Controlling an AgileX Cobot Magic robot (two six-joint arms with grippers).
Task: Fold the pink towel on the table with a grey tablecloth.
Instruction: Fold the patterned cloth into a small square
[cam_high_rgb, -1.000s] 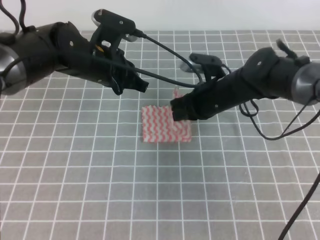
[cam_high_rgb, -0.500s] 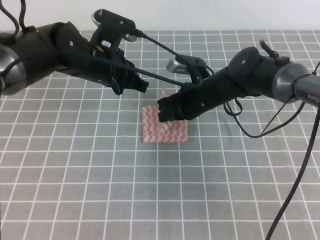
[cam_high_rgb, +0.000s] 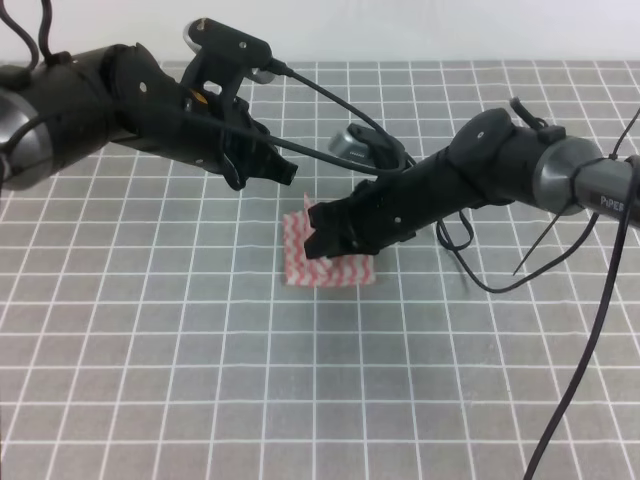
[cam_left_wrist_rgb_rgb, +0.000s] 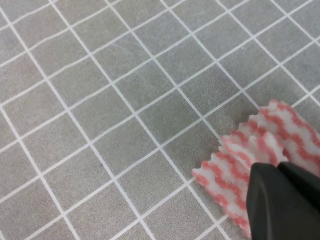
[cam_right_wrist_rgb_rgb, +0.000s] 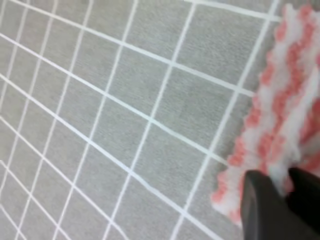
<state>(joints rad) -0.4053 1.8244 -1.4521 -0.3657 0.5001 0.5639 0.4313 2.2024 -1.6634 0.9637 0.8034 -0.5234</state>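
Right gripper (cam_high_rgb: 318, 240) pinches the pink towel (cam_high_rgb: 335, 268); left gripper (cam_high_rgb: 283, 172) hovers nearby.

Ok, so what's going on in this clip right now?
Two robot arms work over a grey gridded table with a small pink towel at its middle. The right gripper has its fingers pinched on an edge of the towel, lifting it over the rest, mid-fold. The left gripper hovers just behind the towel, apart from it; whether it is open is unclear.
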